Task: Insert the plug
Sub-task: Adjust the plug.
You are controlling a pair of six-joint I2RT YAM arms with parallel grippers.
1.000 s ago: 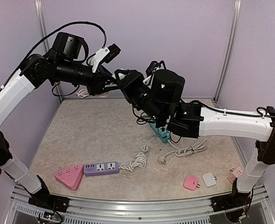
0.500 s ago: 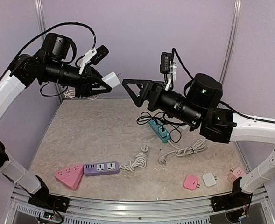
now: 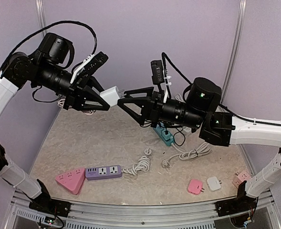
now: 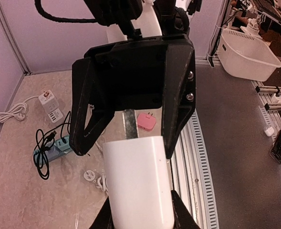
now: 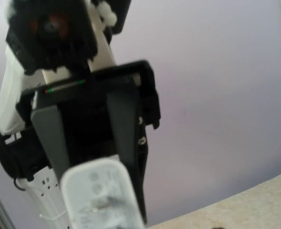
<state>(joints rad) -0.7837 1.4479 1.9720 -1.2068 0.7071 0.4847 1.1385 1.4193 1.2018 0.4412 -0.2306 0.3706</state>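
Note:
A white plug [image 3: 112,94] is held in the air over the back of the table, with my left gripper [image 3: 105,98] shut on its body. In the left wrist view the plug [image 4: 138,181] fills the bottom centre, a metal prong [image 4: 129,124] pointing away. My right gripper [image 3: 123,106] faces it with jaws spread. Its black fingers [image 4: 176,119] stand either side of the plug's pronged end, close to it but not closed on it. The blurred right wrist view shows the plug's face [image 5: 102,195] between the left gripper's fingers [image 5: 126,129].
On the table lie a teal power strip [image 3: 164,136] with black cables, a purple strip [image 3: 103,172], a pink triangular socket block [image 3: 69,181], coiled white cords [image 3: 140,164], and small pink [image 3: 195,186] and white [image 3: 214,183] adapters at front right. Walls enclose three sides.
After parting half a second ago, both arms have closed in again. The plug came down and slightly left, and the right gripper moved left until its fingers flank the plug's end.

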